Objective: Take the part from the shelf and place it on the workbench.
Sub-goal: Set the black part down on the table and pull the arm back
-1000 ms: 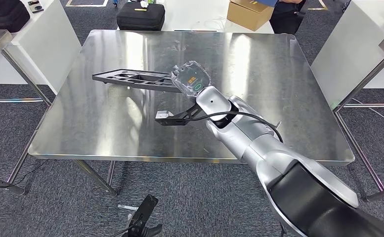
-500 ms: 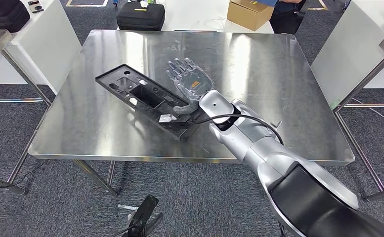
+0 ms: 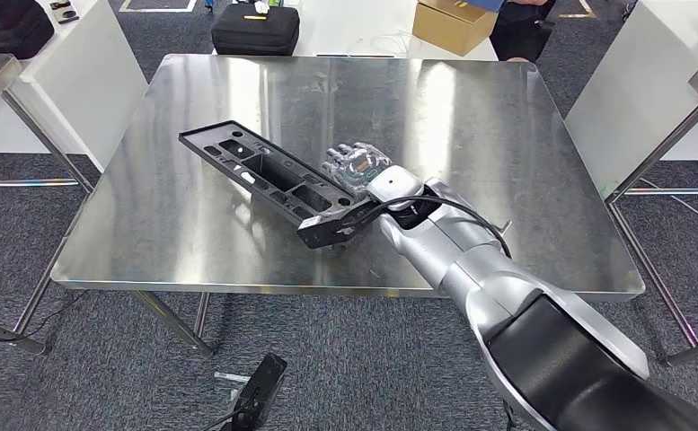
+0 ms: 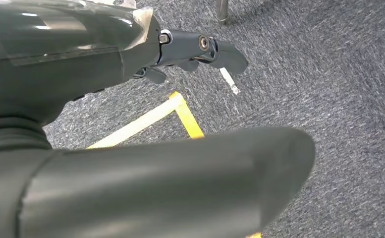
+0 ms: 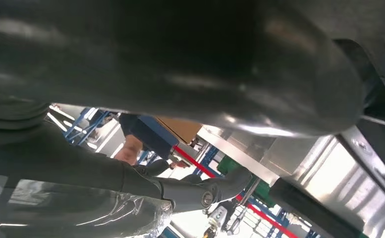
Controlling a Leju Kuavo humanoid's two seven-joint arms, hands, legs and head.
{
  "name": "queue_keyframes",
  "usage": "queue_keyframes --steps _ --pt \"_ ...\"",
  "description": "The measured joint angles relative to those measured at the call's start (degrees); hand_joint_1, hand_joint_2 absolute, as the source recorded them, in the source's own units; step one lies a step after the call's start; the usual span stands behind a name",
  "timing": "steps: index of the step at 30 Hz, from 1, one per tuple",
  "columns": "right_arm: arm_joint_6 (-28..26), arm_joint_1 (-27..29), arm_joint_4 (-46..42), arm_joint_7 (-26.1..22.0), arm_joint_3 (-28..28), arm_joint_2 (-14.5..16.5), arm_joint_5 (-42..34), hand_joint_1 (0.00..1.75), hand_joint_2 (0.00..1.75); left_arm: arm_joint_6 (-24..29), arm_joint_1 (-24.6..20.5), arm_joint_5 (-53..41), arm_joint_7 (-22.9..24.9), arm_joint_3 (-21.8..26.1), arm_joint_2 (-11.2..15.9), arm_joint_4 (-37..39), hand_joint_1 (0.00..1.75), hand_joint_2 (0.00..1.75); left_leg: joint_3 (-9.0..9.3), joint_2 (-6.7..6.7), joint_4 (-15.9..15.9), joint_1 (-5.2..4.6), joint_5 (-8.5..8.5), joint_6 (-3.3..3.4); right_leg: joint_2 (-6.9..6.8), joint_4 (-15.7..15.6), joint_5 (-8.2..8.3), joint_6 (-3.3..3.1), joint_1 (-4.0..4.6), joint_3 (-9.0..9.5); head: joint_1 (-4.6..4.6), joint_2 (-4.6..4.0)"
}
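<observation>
The shiny steel worktop (image 3: pixel 471 126) is the biggest thing here. A long black plastic part (image 3: pixel 264 178) lies slanted on it, nearer the front edge, with one end lifted a little by the arm. The silver right arm (image 3: pixel 471 260) reaches in over that front edge. The right hand (image 3: pixel 356 166) is just beside the part, near its closer end, fingers (image 3: pixel 340 154) spread and holding nothing. The left hand (image 4: pixel 190 49) hangs over grey carpet (image 4: pixel 329 74); I cannot tell how its fingers sit.

Part (image 3: pixel 269 176) now tilted on workbench (image 3: pixel 507 135).
</observation>
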Motion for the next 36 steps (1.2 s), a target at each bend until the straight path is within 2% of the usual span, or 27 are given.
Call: queue_keyframes --steps 3,6,11,17,19,23,27,31,36 --pt "-1.5 -0.4 0.0 2.1 -0.8 0.0 -0.4 0.00 0.00 0.6 0.0 0.2 0.0 0.0 0.0 0.0 0.00 0.00 0.00 -0.01 0.0 0.00 0.00 0.00 0.00 0.0 0.00 0.00 0.00 0.00 -0.01 0.00" --pt "-5.4 -1.2 -0.1 4.7 -2.3 -1.1 -1.2 0.00 0.00 1.0 0.2 0.8 -0.3 0.1 0.0 0.0 0.00 0.00 0.00 -0.04 0.0 0.00 0.00 0.00 -0.01 0.0 0.00 0.00 0.00 0.00 -0.01 0.00" --pt "-12.7 -3.5 -1.3 6.9 -6.4 -5.7 -3.5 0.00 0.00 1.2 1.2 1.8 -0.8 0.8 0.2 0.0 0.00 0.00 0.00 -0.09 0.0 -0.04 0.01 0.02 -0.03 0.0 0.01 0.01 -0.04 0.05 0.01 0.00" --pt "-15.1 -4.5 -2.4 8.3 -9.8 -9.7 -4.9 0.00 0.00 1.4 1.8 2.6 -1.8 1.4 0.5 0.0 0.00 0.00 0.02 -0.03 0.0 -0.05 0.01 0.03 0.00 0.0 0.08 0.11 -0.05 0.00 -0.02 0.00" --pt "-17.7 -4.6 -3.3 7.2 -11.9 -11.9 -7.5 0.00 0.00 1.1 2.1 3.2 -3.1 1.8 0.6 0.0 0.00 0.00 0.01 -0.25 0.0 -0.03 0.03 0.04 -0.17 0.0 0.07 0.12 -0.04 0.04 -0.01 0.00" --pt "-23.3 -3.4 -7.1 1.0 -18.2 -17.1 -14.4 0.00 0.00 0.9 2.8 3.9 -4.8 2.7 1.2 0.0 0.00 0.00 -0.02 -0.34 0.0 -0.04 0.03 0.05 -0.25 0.0 0.07 0.12 -0.04 0.09 0.01 0.00" --pt "-25.0 1.2 -14.0 -3.8 -23.7 -21.0 -20.7 0.00 0.00 0.9 2.9 4.1 -5.5 3.2 1.7 0.0 0.00 0.00 0.00 -0.26 0.0 -0.08 0.01 0.06 -0.16 0.0 0.07 0.12 -0.06 0.10 -0.01 0.00" --pt "-25.0 8.3 -24.3 -4.9 -28.2 -23.7 -25.2 0.00 0.00 0.9 3.2 4.1 -5.9 3.7 2.1 -0.1 0.00 0.00 0.00 -0.30 0.0 -0.07 0.02 0.06 -0.19 0.0 0.07 0.12 -0.05 0.09 -0.02 0.00" --pt "-25.5 13.5 -32.4 -6.5 -31.3 -25.5 -29.1 0.00 0.00 1.1 3.2 4.5 -6.0 4.1 2.5 -0.2 0.00 0.00 0.00 -0.25 0.0 -0.03 0.02 0.06 -0.17 0.0 0.07 0.12 -0.02 0.09 -0.01 0.00"
